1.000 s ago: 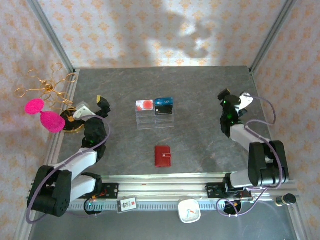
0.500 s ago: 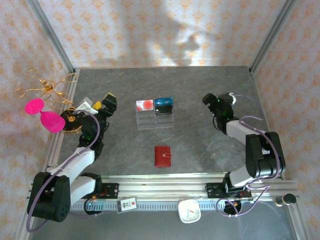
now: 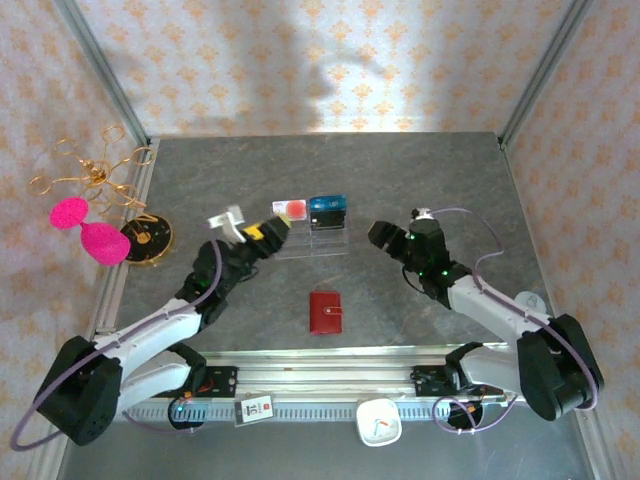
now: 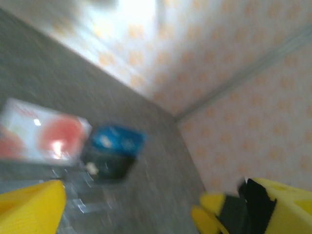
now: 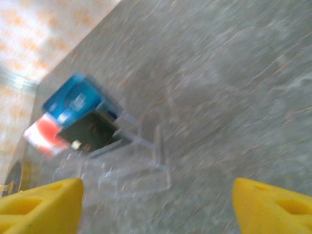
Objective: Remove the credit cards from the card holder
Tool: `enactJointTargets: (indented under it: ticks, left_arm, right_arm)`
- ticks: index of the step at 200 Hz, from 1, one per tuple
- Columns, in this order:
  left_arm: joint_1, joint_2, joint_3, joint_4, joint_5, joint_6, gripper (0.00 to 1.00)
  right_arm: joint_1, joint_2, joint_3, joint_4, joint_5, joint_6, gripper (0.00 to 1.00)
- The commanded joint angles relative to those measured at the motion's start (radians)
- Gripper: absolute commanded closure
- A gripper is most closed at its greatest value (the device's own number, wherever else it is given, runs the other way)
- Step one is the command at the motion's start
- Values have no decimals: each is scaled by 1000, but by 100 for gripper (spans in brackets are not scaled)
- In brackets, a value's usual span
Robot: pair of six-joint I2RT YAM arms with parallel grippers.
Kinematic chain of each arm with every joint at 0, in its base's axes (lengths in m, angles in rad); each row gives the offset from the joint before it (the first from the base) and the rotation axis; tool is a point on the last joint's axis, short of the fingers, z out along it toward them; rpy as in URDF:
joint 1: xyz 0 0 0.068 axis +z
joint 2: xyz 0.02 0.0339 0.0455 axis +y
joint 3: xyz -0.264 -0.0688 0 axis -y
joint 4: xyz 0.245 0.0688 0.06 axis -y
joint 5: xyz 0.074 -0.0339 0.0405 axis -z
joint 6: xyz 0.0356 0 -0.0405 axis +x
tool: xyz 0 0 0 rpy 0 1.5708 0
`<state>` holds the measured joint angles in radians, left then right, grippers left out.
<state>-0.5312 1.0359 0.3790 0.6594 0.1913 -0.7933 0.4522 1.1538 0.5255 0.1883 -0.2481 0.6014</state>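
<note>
the red card holder (image 3: 326, 312) lies shut and flat on the grey desk (image 3: 440, 180), its snap tab on the side toward the right jaws. it sits between the two sets of jaws, nearer the arm bases than either and apart from both. the credit cards are in plain view, in the clear acrylic stand, not inside it. the left jaws are spread wide with nothing between them, just beside the clear acrylic stand (image 3: 310, 238) that carries a red-and-white card (image 3: 288, 209) and a blue card (image 3: 328, 205). the right jaws are also spread and empty, near the stand's other side. the holder looks light and soft, leather-like, so it will likely skid on the smooth desk or flop when tugged. one set of jaws should pin its spine edge while the other pinches the snap tab to pop it open. the cards should be thin, stiff and slick: best taken by whatever edge peeks from the stand, pulled straight out of it.
</note>
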Motion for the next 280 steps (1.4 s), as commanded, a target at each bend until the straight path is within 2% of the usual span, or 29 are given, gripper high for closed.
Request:
enactJointTargets:
  ticks: [1, 14, 27, 38, 60, 85, 108, 145, 165, 190, 206, 260, 280]
  left_arm:
    - [-133, 24, 41, -189, -44, 62, 11]
    - [-201, 57, 31, -245, -46, 69, 14]
    - [-249, 90, 17, -292, -32, 59, 16]
    - [-280, 109, -3, -320, -17, 52, 18]
    - [-323, 127, -61, -324, 31, 27, 29]
    - [-331, 124, -93, -353, 75, 9, 31]
    - [-331, 116, -109, -383, 83, 16, 31]
    - [-331, 226, -100, -345, 148, 32, 30]
    - [-331, 278, -95, -295, 181, 32, 32]
    - [-334, 323, -74, -241, 238, 33, 39]
    - [-336, 334, -62, -218, 268, 31, 42]
    - [-348, 317, -71, -120, 342, -21, 42]
    - [-348, 306, -85, -66, 357, -42, 45]
  right_arm:
    - [63, -10, -29, -49, -86, -21, 30]
    - [109, 21, -33, -64, -136, -29, 45]
    - [142, 57, -34, -84, -167, -36, 53]
    - [178, 80, -38, -96, -189, -45, 57]
    - [242, 108, -56, -92, -230, -57, 63]
    - [293, 120, -78, -85, -260, -53, 70]
    - [319, 121, -95, -84, -272, -51, 70]
    - [336, 126, -119, -78, -282, -46, 70]
    - [341, 129, -135, -57, -296, -40, 71]
    - [348, 148, -145, -11, -326, -34, 74]
    - [352, 163, -146, 8, -341, -30, 77]
    - [353, 192, -156, 86, -370, -9, 79]
    - [353, 218, -157, 109, -376, -3, 80]
